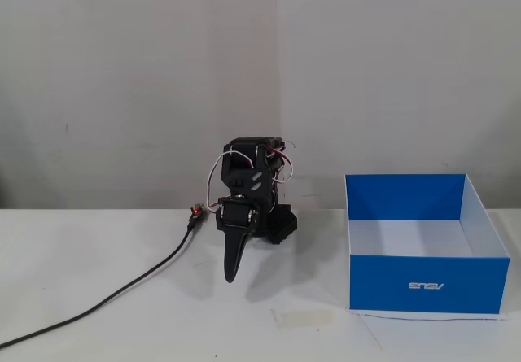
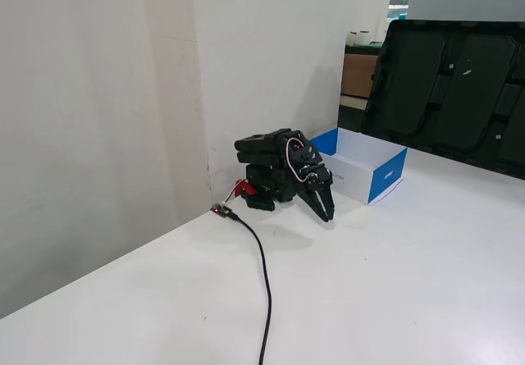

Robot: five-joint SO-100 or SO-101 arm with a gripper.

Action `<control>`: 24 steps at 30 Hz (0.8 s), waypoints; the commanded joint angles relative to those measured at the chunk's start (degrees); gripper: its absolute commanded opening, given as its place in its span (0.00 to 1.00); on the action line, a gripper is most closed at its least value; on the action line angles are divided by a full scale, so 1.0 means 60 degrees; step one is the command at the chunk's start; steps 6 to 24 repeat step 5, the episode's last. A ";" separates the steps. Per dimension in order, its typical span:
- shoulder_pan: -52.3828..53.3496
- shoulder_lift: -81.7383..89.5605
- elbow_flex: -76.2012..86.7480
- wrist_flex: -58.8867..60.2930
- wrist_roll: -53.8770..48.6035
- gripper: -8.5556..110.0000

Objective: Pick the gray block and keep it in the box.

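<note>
The black arm is folded low against the back wall, its gripper (image 1: 231, 278) pointing down at the white table with the jaws together and nothing between them. The same gripper (image 2: 328, 216) shows as one closed wedge in the other fixed view. The box (image 1: 429, 285) has blue walls, a white inside and a small white logo, and stands to the right of the arm, apart from it. Seen from the side, the box (image 2: 385, 176) lies beyond the arm. Its visible inside looks bare. The gray block is out of view in both fixed views.
A black cable (image 1: 122, 293) runs from the arm's base toward the front left, and the cable (image 2: 264, 275) crosses the table. A pale tape strip (image 1: 302, 317) lies in front of the arm. A large black panel (image 2: 451, 86) stands behind the table's far edge.
</note>
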 commanded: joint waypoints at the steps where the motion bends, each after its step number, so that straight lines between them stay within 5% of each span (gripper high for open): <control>1: 0.0015 0.1157 0.0117 0.0103 0.0059 0.07; 24: 0.0015 0.1157 0.0117 0.0103 0.0059 0.07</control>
